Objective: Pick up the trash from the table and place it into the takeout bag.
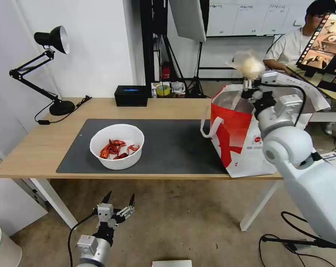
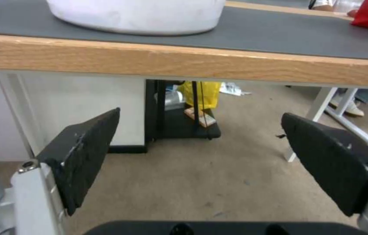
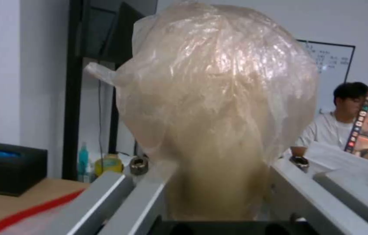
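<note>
Right gripper: raised above the open mouth of the takeout bag, jaws clamped on the small knotted clear bag (beige lump inside, held up clear of the tote).

Takeout bag: red and white, standing at the right end of the table, partly on the dark grey mat, one white strap handle hanging toward the bowl side.

White bowl: on the mat, left of the tote and well apart from it, holding red crayfish shells.

Left gripper: low, below the table's front edge and just under the bowl's position, jaws spread wide, holding nothing.

Black box: at the table's far edge.

Desk lamp: far left corner.
</note>
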You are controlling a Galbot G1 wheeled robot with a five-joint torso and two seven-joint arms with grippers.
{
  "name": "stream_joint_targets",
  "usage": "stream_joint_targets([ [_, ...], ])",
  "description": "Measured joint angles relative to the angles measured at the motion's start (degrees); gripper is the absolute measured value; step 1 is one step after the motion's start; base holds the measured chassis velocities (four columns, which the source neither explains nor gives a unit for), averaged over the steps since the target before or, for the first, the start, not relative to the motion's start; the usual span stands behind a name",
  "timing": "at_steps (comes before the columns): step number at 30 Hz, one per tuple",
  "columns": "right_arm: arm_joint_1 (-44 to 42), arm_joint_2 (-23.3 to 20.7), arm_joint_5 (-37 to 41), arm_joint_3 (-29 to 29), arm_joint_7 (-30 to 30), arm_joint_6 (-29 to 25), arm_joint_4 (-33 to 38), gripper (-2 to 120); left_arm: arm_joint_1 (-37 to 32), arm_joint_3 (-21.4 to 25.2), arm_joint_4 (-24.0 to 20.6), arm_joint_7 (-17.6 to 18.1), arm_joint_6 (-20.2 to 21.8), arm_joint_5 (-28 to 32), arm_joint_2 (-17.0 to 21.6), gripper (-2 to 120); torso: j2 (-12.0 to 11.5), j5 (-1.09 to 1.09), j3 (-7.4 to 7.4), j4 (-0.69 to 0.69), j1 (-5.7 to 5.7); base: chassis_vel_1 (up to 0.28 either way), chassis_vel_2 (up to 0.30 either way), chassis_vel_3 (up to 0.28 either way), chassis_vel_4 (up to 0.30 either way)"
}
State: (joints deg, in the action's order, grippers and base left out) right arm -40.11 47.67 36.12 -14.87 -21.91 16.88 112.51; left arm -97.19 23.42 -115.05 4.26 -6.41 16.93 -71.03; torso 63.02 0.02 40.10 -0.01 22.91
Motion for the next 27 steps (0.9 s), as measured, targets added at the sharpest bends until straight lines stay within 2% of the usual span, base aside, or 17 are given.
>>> stream_joint_targets([
  [2, -0.88, -0.55, -0.09, -0.94, -0.32, 0.3, -0.26, 16, -0.17, -0.42, -0.16, 0.0, -0.06, -0.38, -0.22, 100, 0.0, -0.01, 0.0, 0.0, 0.0, 0.0, 0.0, 0.0, 0.0],
  [3, -0.88, -0.55, -0.09, -0.94, -0.32, 0.3, -0.26, 16, -0.17, -0.42, -0.16, 0.0, -0.06, -0.38, -0.22, 100, 0.0, -0.01, 0.0, 0.0, 0.0, 0.0, 0.0, 0.0, 0.0],
  [6, -2.66, -1.25, -0.26, -2.8, -0.39, 1.23, 0.28, 30, -0.34, -0.79, -0.25, 0.0, -0.12, -0.92, -0.54, 100, 0.0, -0.01, 0.0, 0.01, 0.0, 0.0, 0.0, 0.0, 0.0],
  [7, -2.66, -1.25, -0.26, -2.8, -0.39, 1.23, 0.28, 30, -0.34, -0.79, -0.25, 0.0, -0.12, -0.92, -0.54, 100, 0.0, -0.01, 0.0, 0.01, 0.0, 0.0, 0.0, 0.0, 0.0],
  [10, -5.09, -1.9, -0.28, -4.83, 0.03, 1.81, 1.27, 44, -0.36, -0.79, -0.16, 0.0, -0.27, -1.24, -0.76, 100, 0.0, -0.01, 0.0, 0.0, 0.0, 0.0, 0.0, 0.0, 0.0],
  [11, -5.09, -1.9, -0.28, -4.83, 0.03, 1.81, 1.27, 44, -0.36, -0.79, -0.16, 0.0, -0.27, -1.24, -0.76, 100, 0.0, -0.01, 0.0, 0.0, 0.0, 0.0, 0.0, 0.0, 0.0],
  [13, -6.19, -2.14, -0.28, -5.67, 0.11, 1.96, 1.53, 54, -0.35, -0.86, -0.12, 0.0, -0.33, -1.25, -0.76, 100, 0.0, -0.01, 0.0, 0.0, 0.0, 0.0, 0.0, 0.0, 0.0],
  [15, -6.49, -2.16, -0.28, -5.96, 0.11, 2.01, 1.65, 56, -0.3, -0.93, -0.11, -0.01, -0.33, -1.25, -0.76, 100, 0.0, -0.01, 0.0, 0.0, 0.0, 0.0, 0.0, 0.0, 0.0],
  [17, -6.72, -2.17, -0.29, -6.23, 0.1, 2.2, 2.15, 69, -0.16, -1.02, -0.03, -0.01, -0.34, -1.25, -0.77, 100, 0.0, -0.02, 0.0, 0.0, 0.0, 0.0, 0.0, 0.0, 0.0],
  [19, -6.72, -2.18, -0.3, -6.27, 0.08, 2.3, 2.31, 73, -0.15, -1.04, -0.01, -0.01, -0.34, -1.25, -0.78, 100, 0.0, -0.02, 0.0, 0.01, 0.0, 0.0, 0.0, 0.0, 0.0],
  [22, -6.7, -2.18, -0.3, -6.35, 0.01, 2.57, 2.52, 88, -0.34, -0.95, -0.02, -0.02, -0.36, -1.25, -0.77, 100, 0.0, -0.02, 0.0, 0.01, 0.0, 0.0, 0.0, 0.0, 0.0],
  [27, -6.7, -2.24, -0.31, -6.42, 0.0, 2.66, 2.64, 99, -0.45, -0.55, -0.21, -0.03, -0.4, -1.17, -0.56, 100, 0.0, -0.02, 0.0, 0.01, 0.0, 0.0, 0.0, 0.0, 0.0],
])
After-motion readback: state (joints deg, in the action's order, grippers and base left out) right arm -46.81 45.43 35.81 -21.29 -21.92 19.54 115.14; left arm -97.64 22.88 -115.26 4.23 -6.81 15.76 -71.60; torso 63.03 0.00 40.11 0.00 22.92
